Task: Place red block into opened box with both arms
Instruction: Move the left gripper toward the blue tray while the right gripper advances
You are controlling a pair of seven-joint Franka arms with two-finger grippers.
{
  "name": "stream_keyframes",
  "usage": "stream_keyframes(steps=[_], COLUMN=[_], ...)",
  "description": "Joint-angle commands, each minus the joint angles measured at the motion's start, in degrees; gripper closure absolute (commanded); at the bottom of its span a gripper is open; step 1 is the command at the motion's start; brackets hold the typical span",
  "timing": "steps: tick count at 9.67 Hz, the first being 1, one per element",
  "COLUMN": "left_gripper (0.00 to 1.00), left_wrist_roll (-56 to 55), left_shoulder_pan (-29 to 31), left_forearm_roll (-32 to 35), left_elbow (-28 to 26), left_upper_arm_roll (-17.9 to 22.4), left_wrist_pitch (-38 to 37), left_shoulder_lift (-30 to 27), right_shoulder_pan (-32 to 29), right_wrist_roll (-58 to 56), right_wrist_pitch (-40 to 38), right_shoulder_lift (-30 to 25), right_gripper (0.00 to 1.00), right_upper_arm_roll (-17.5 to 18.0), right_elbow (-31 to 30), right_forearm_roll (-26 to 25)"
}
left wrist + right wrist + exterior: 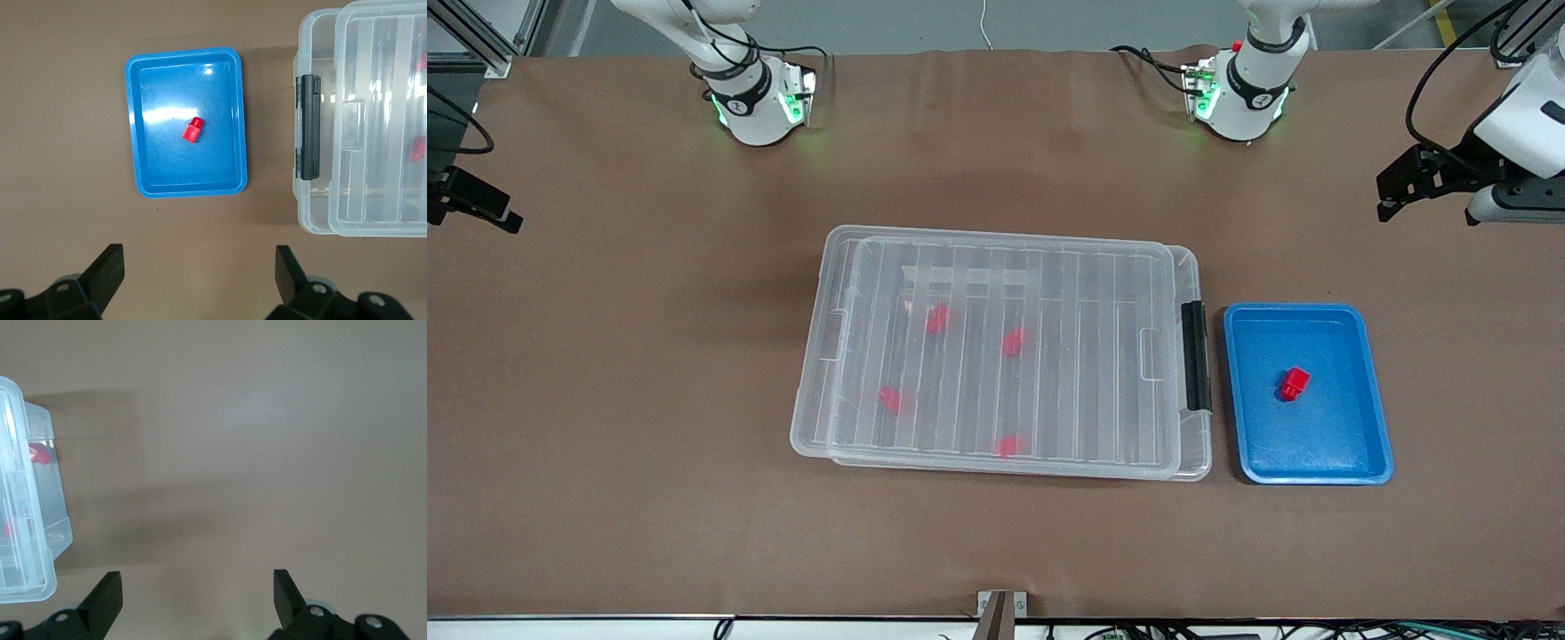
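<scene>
**Red block in the blue tray, lid on the box, both grippers open**

The red block point(1295, 383) lies alone in the blue tray point(1369, 391), about in the middle of the tray floor. The tray stands on the brown table point(623, 373), just beside the box point(818, 427), toward the left arm's end of the table. They are close together, but they do not touch.

The box is in the middle of the table. Its ribbed clear lid point(1085, 382) lies on top of it, shifted a little toward the right arm's end, so a narrow strip of the box shows beside the black clip handle point(1195, 356). The handle is on the side of the box that faces the tray. Four more red blocks point(937, 317) are seen through the lid, spread over the box floor and well apart from each other.

The left gripper point(197, 270) hangs in the air over bare table beside the tray, with its fingers wide apart and nothing between them. The right gripper point(197, 593) hangs over bare table at the right arm's end, beside a corner of the box. Its fingers also stand wide apart and hold nothing.
</scene>
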Motion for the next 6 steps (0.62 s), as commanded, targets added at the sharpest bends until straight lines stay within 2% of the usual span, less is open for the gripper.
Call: stream_keyframes(steps=[1,4,6], left_gripper=[0.0,0.0,0.0], left_wrist_roll=[0.3,0.4,0.8], left_shoulder_pan=[0.2,0.8,3.0], left_forearm_roll=[0.1,0.3,0.3], left_elbow=[-0.2,3.2,2.4], left_upper_arm_roll=[0.0,0.7,0.7], left_wrist_pitch=[-0.9,-0.9,0.6], left_shoulder_lift=[0.6,4.5,9.0], right_shoulder_pan=[0.3,0.5,5.9], right_wrist_roll=[-0.2,-0.3,-0.7], right_wrist_pitch=[0.1,0.1,0.8], right_shoulder_lift=[-1.5,-1.2,0.5], right_gripper=[0.0,0.0,0.0], right_upper_arm_roll=[0.0,0.3,3.0], right_elbow=[-1.5,-1.3,-1.0], right_forearm_roll=[-1.1,-0.5,-0.3])
